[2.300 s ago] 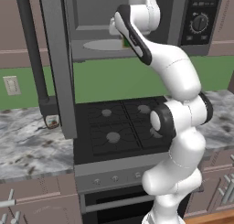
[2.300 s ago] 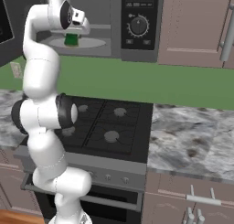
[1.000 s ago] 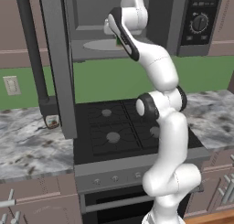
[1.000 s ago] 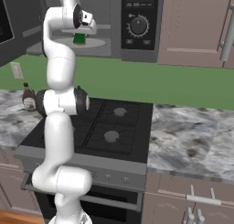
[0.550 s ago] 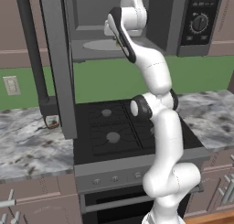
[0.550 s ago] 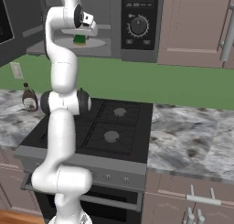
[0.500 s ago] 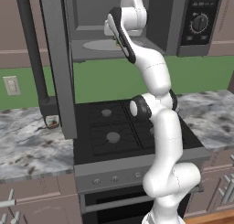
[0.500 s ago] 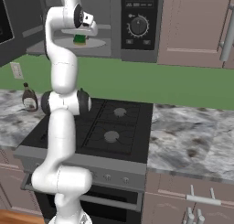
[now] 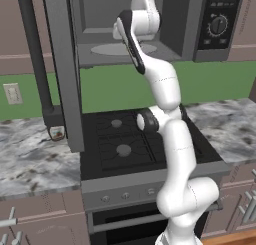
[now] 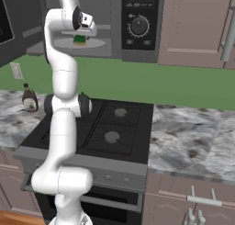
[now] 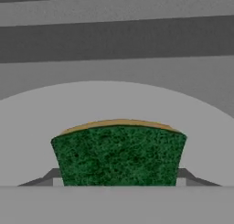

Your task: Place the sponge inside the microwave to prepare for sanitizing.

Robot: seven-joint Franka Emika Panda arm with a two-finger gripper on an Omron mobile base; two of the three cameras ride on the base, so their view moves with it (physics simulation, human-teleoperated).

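The microwave hangs above the stove, and its door is swung wide open to the left. My arm reaches up into the grey cavity. My gripper is shut on the sponge, right over the round plate. In the hand view the sponge shows its dark green face with a yellow edge on top. It sits between my two fingertips, close above the pale plate. I cannot tell whether the sponge touches the plate.
Below the microwave lies the black stove, with marble counter on both sides. A brown bottle stands on the left counter. The open door's long black handle hangs at the left, and the dial panel is to the right of the cavity.
Over the last two seconds the arm has straightened upward and carried the sponge further in over the plate. In the last half second it has hardly moved.
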